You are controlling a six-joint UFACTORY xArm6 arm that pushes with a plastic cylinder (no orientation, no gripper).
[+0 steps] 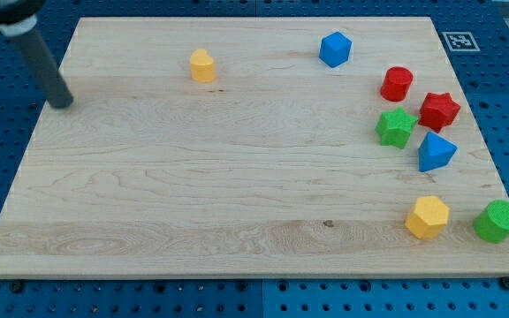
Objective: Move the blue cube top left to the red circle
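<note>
Blue cube (335, 49) sits upper-left of red circle (397, 84), apart; rod tip (63, 103) far left, no gripper, should approach from cube's upper-left.

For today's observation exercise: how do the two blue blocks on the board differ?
The blue cube sits near the view's top, alone; the blue wedge-like block sits lower at the view's right, crowded beside the green star and red star. The cube looks boxy; the other tapers to a point. Both share the same blue and lie far from my tip.
</note>
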